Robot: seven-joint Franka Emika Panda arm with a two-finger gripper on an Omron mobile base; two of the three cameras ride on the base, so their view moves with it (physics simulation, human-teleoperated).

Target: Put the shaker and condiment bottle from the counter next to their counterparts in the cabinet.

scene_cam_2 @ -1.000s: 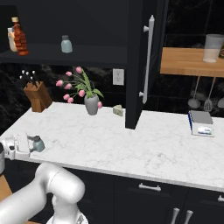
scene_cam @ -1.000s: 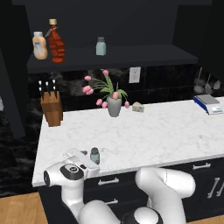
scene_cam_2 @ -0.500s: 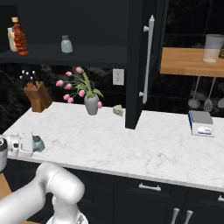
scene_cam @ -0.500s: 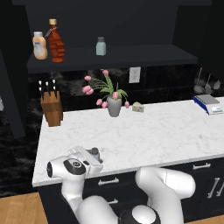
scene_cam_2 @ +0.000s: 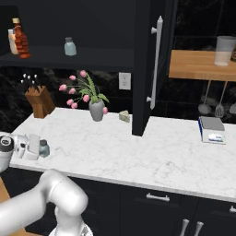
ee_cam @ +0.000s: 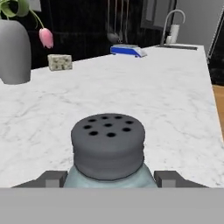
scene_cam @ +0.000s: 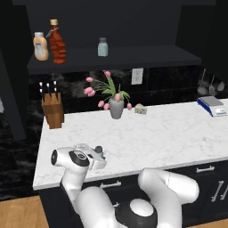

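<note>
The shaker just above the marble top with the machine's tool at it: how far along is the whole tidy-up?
About halfway. The red-brown condiment bottle already stands in the cabinet beside the orange bottle. The shaker is held between the tool's fingers, being lifted off the counter. It must still join its twin above.

At the tabletop's (scene_cam_2: pixel 138 152) near left corner, the tool (scene_cam_2: pixel 34 148) sits around the upright shaker (scene_cam_2: pixel 44 148). On the cabinet (scene_cam_2: pixel 92 60) shelf above stand the condiment bottle (scene_cam_2: pixel 20 41) and a second shaker (scene_cam_2: pixel 70 47), well apart.
</note>
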